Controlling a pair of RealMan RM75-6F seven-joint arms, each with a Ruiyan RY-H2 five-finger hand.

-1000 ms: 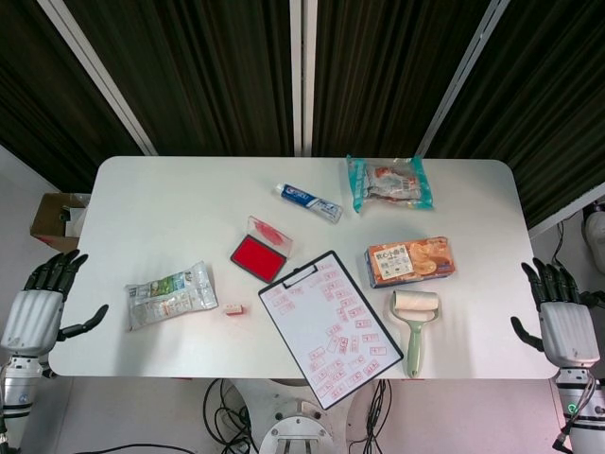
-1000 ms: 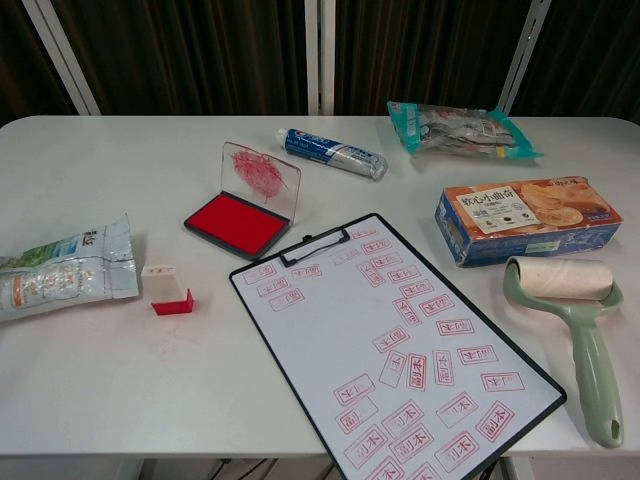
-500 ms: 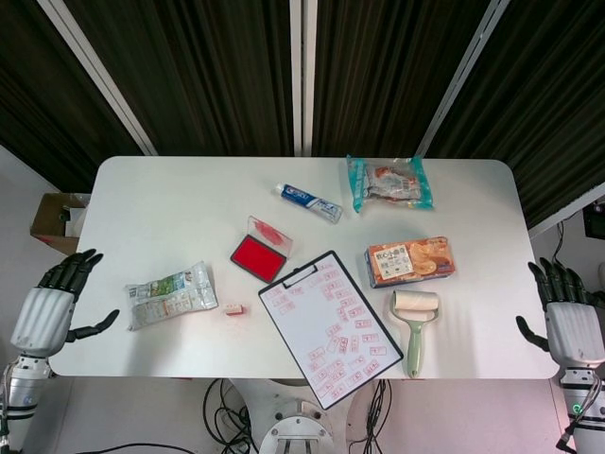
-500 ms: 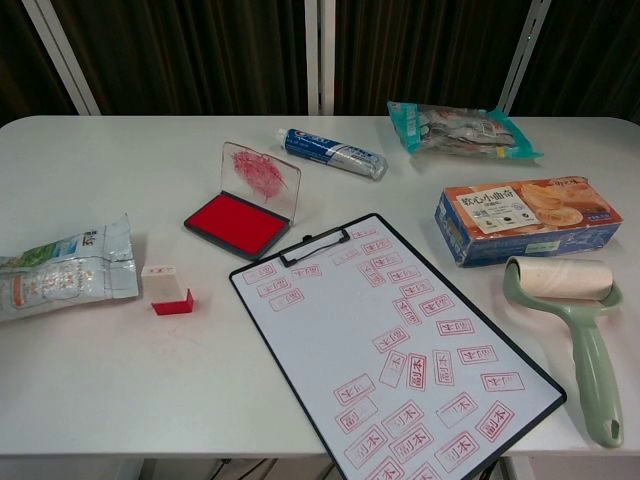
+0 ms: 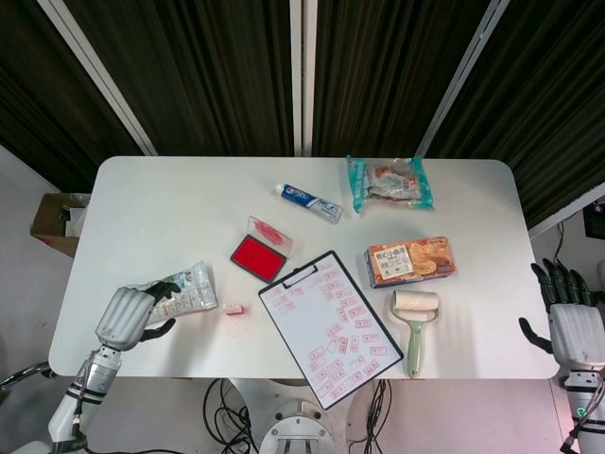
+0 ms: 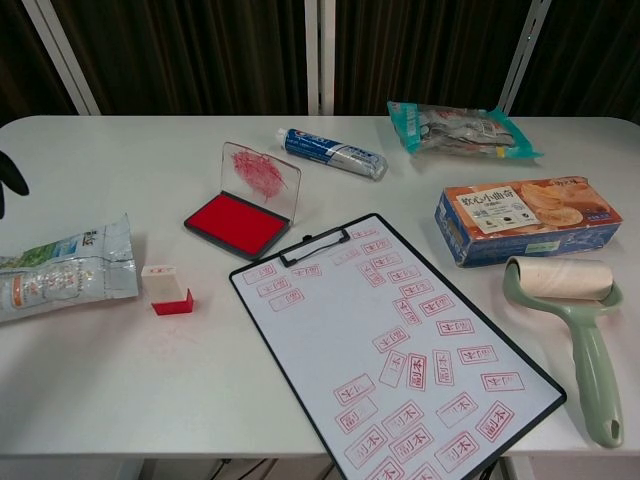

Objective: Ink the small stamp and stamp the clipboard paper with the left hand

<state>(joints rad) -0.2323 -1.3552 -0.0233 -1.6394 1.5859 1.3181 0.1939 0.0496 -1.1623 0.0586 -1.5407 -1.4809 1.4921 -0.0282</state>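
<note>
The left hand is hovering over the snack bag with fingers loosely apart and holding nothing, the small stamp is standing between that bag and the clipboard, and the right hand is waiting, fingers spread, off the table's edge.

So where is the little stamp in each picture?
Head view: the small stamp stands on the table left of the middle, between the snack bag and the clipboard.
Chest view: the small stamp is at lower left, right of the snack bag.
Shared landmark: the red ink pad, behind the stamp and to its right in both.
</note>
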